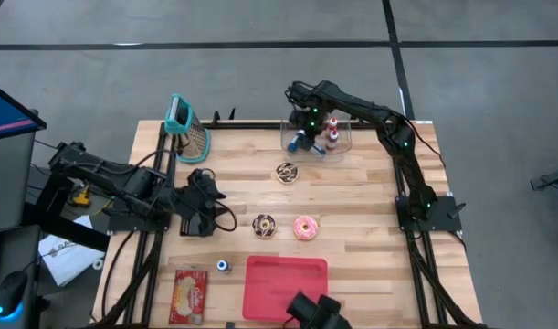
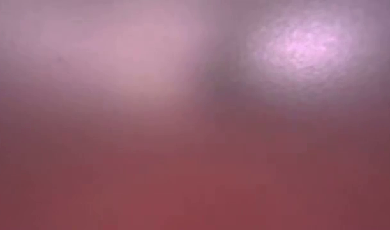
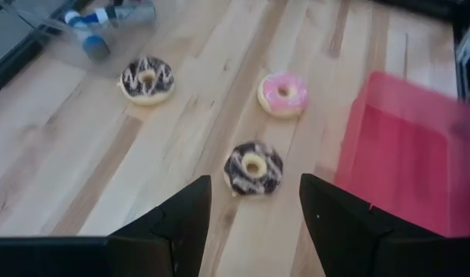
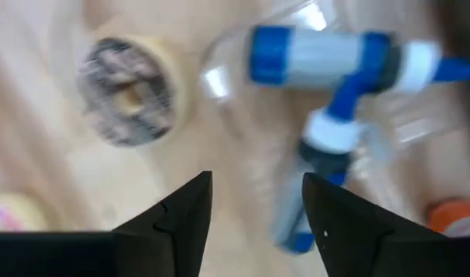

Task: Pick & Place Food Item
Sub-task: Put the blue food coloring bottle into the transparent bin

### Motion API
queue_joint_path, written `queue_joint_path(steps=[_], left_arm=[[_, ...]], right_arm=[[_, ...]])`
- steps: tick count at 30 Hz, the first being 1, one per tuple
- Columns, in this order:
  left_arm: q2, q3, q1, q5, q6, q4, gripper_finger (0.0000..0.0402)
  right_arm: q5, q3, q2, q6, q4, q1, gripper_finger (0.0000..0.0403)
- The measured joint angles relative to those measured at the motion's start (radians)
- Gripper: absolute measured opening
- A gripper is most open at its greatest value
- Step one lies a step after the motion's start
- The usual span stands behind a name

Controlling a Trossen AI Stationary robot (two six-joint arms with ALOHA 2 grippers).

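Three donuts lie flat on the wooden table: a chocolate one with white drizzle (image 1: 286, 172), a dark chocolate one (image 1: 264, 225) and a pink one (image 1: 305, 228). My left gripper (image 1: 215, 194) hovers open at the table's left side, and the dark donut (image 3: 253, 169) lies ahead of its fingers. My right gripper (image 1: 305, 140) points down, open, over the clear container (image 1: 338, 146) at the far edge. Blue-and-white bottles (image 4: 327, 85) lie under it, with nothing between the fingers. The low view shows only a red blur.
A red tray (image 1: 285, 286) sits at the near edge, with a snack packet (image 1: 190, 295) and a small blue-and-white object (image 1: 223, 266) to its left. A teal-handled grater (image 1: 189, 126) stands at the far left. A red-capped bottle (image 1: 332, 137) stands in the container.
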Motion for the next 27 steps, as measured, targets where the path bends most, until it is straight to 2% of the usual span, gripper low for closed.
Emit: queue_joint_path(steps=[8,17,22,27], left_arm=[[0.0,0.0,-0.092,0.125,0.034,-0.071,0.0195],[0.074,-0.002,-0.334,0.129,0.113,-0.128,0.0199],[0.143,-0.099,-0.434,0.129,0.089,-0.005,0.0219],[0.199,-0.207,-0.448,0.095,0.018,0.149,0.0241]], right_arm=[[-0.034,0.0,-0.121,0.012,-0.141,0.087,0.0184],[-0.064,0.0,-0.367,0.207,-0.116,0.244,0.0205],[-0.011,0.0,-0.495,0.368,-0.012,0.356,0.0219],[0.116,0.001,-0.578,0.496,0.032,0.457,0.0221]])
